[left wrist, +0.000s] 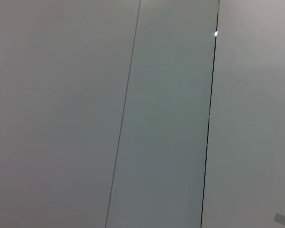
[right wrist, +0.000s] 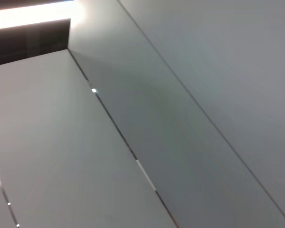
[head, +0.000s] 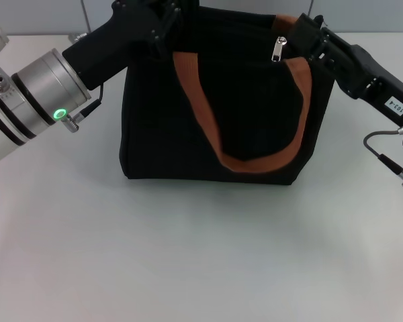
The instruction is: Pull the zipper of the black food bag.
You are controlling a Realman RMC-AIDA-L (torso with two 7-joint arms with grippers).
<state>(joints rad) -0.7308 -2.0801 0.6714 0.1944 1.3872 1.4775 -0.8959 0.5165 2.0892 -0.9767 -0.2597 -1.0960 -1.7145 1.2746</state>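
Head view first: the black food bag (head: 215, 114) sits upright toward the far side of the white table (head: 188, 255), its near orange-brown handle loop (head: 255, 157) drooping down the front face. The zipper (head: 279, 49), a little silver pull tab, hangs at the top edge, toward the robot's right end of the bag. The right gripper (head: 307, 37) is up at that same top corner, just beside the tab, with the other orange-brown handle loop (head: 287, 24) right there too. Its fingers aren't pinching the tab, but honestly can't tell if they're spread or pressed together, it's all black on black. The left gripper (head: 162, 19) is at the opposite top corner, looks like it's bracing or holding the bag's edge, but I can't tell whether it's actually clamped on anything.

Left wrist view: nothing useful, just pale wall panels (left wrist: 171, 118) with dark seams. No bag, no fingers.

Right wrist view: same deal, grey panels (right wrist: 190, 104) and a bright light strip (right wrist: 28, 14) in one corner. No zipper in sight.

My read: this is the end of the pull, with the tab apparently at one end of the track. The next move is to let go with both grippers and back away from the bag, leaving the tab where it is.
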